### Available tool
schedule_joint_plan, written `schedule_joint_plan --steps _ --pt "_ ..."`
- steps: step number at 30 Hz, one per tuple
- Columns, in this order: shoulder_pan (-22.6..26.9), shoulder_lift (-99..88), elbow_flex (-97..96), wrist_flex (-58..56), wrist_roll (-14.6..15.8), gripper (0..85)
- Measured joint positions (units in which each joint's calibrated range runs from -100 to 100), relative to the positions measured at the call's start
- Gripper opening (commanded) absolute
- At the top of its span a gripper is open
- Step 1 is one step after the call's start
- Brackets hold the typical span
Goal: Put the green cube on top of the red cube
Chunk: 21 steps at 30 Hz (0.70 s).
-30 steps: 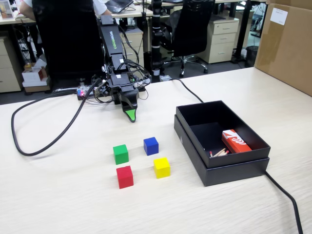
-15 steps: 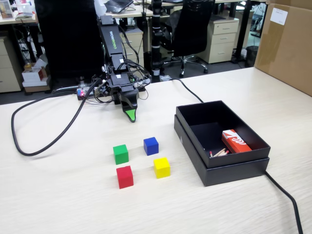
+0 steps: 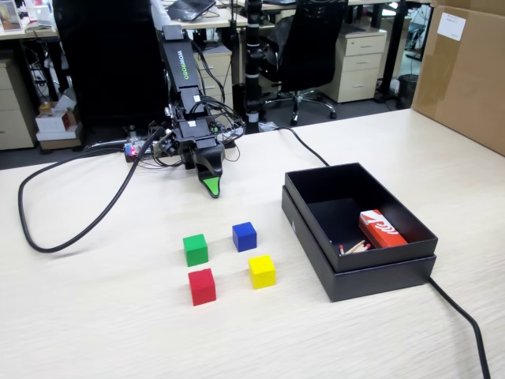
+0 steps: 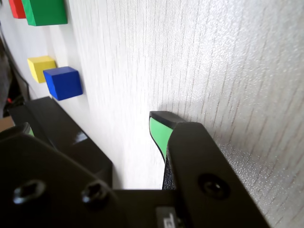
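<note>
Pale table (image 3: 118,316), gripper (image 3: 211,188) nose-down above cubes

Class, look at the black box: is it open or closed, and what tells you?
Open. The black box has no lid over it; the fixed view looks straight inside, where a red-and-white packet lies on its floor.

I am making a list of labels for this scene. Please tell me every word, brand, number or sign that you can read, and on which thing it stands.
"WOWROBO", in white letters on the black upper arm of the robot, fixed view; small, so the reading is uncertain.
White marking on the red packet inside the black box: no letters readable.
White label on the cardboard box: too blurred to read.
Cubes and end effector: no text.
</note>
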Motion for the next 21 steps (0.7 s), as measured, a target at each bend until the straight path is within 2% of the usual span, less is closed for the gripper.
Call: schedule_joint_plan --steps 11,21 --pt "0.0 -1.2 1.3 -1.8 0.0 48.4" --pt "-0.5 -1.0 16.4 -23.5 0.0 47.7"
